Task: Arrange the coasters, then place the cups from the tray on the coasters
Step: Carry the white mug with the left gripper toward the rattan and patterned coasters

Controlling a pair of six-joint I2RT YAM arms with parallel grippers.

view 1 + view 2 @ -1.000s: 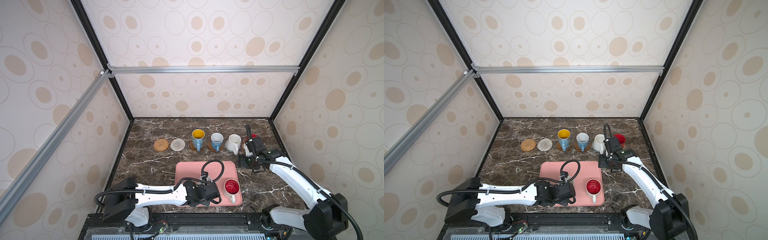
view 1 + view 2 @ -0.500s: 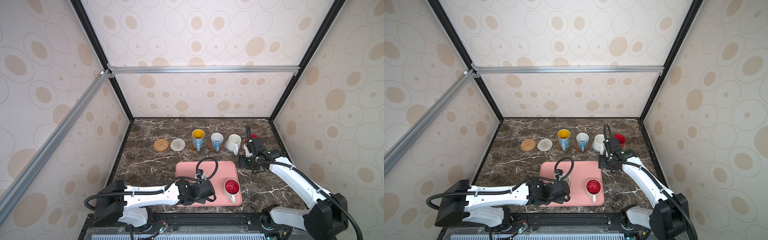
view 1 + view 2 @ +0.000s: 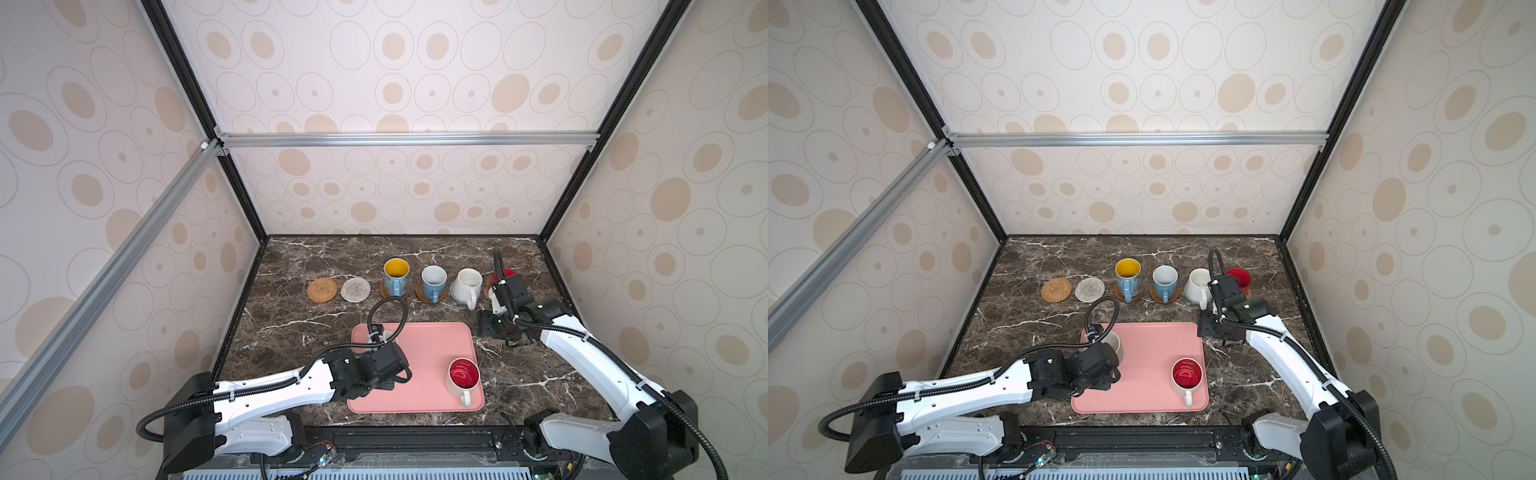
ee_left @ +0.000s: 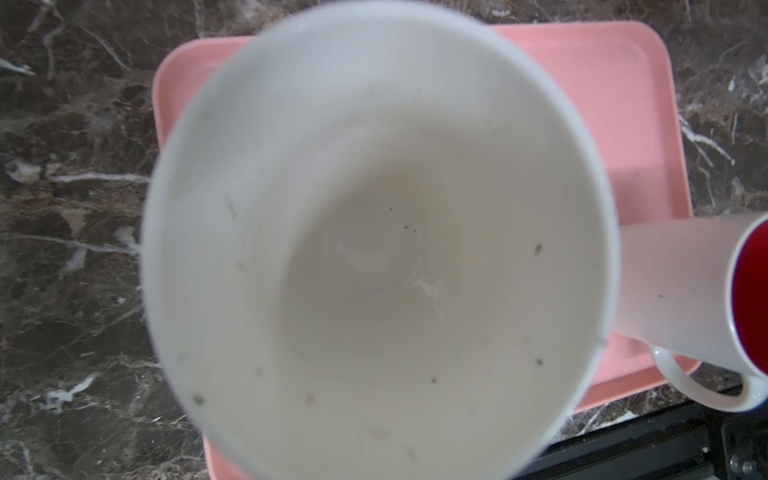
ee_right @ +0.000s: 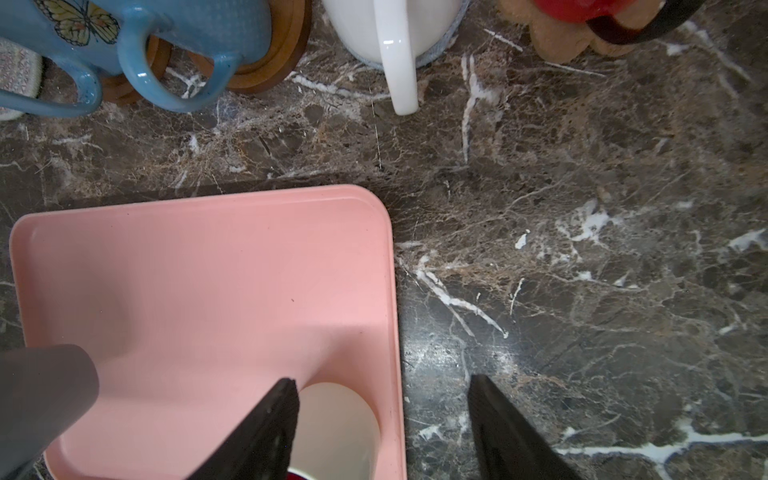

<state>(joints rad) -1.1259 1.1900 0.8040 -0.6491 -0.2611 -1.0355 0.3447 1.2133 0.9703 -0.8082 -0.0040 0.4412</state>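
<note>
My left gripper (image 3: 380, 368) is shut on the grey cup (image 3: 1113, 343) and holds it above the left part of the pink tray (image 3: 432, 345). The cup's white inside (image 4: 374, 249) fills the left wrist view and hides the fingers. A white cup with red inside (image 3: 463, 374) stands on the tray's near right. At the back, the patterned blue cup (image 3: 396, 274), light blue cup (image 3: 433, 282), white cup (image 3: 467, 284) and red cup (image 3: 505, 274) sit on coasters. The rattan coaster (image 3: 322, 289) and cream coaster (image 3: 355, 289) are bare. My right gripper (image 5: 382, 380) hangs open over the tray's far right corner.
The dark marble table (image 3: 311, 328) is walled on three sides by patterned panels. The right wrist partly hides the red cup and its paw-shaped coaster (image 5: 557, 37). The cups' handles point toward the tray. A black rail (image 3: 415, 436) runs along the table's near edge.
My left arm has swung leftward with the grey cup, which now shows beyond the gripper head. The right arm has not moved.
</note>
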